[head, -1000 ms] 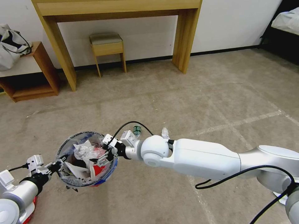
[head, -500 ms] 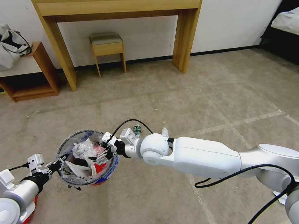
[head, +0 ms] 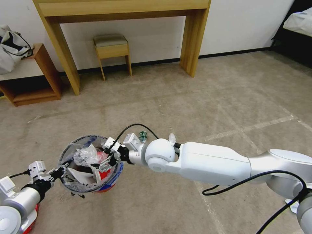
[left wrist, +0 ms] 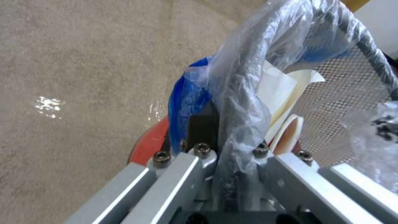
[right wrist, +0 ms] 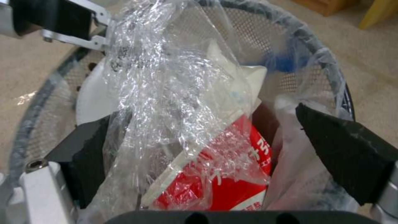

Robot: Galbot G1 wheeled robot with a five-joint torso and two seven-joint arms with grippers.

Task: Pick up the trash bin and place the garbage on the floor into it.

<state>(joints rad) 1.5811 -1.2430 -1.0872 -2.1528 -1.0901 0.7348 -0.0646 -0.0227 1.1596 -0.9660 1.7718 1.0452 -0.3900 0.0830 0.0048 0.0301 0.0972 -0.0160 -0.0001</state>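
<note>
The trash bin (head: 112,177), red at the base and lined with a clear-and-blue bag, hangs just above the floor (head: 195,104). My left gripper (head: 58,173) is shut on its dark rim (left wrist: 242,93), pinching the bag too, as the left wrist view shows at the gripper (left wrist: 230,149). My right gripper (head: 105,160) is over the bin's mouth and open; in the right wrist view this gripper (right wrist: 215,146) has crinkly clear plastic (right wrist: 166,93) between its wide-apart pads (right wrist: 344,152), touching one. Below lie a red wrapper (right wrist: 236,180) and white insoles (right wrist: 247,74). Garbage on the carpet: a green-labelled bottle (head: 142,135) and a white scrap (head: 171,138) behind my right wrist.
A wooden desk (head: 123,9) and a stool (head: 112,48) stand at the far wall. A low shelf (head: 39,74) with a bag is at the left and a bed (head: 299,22) at the far right. Open carpet with tape lines (head: 253,128) lies ahead.
My right gripper has edged a little to the left, farther over the bin's mouth, with the clear plastic. The bin and the left gripper have barely shifted.
</note>
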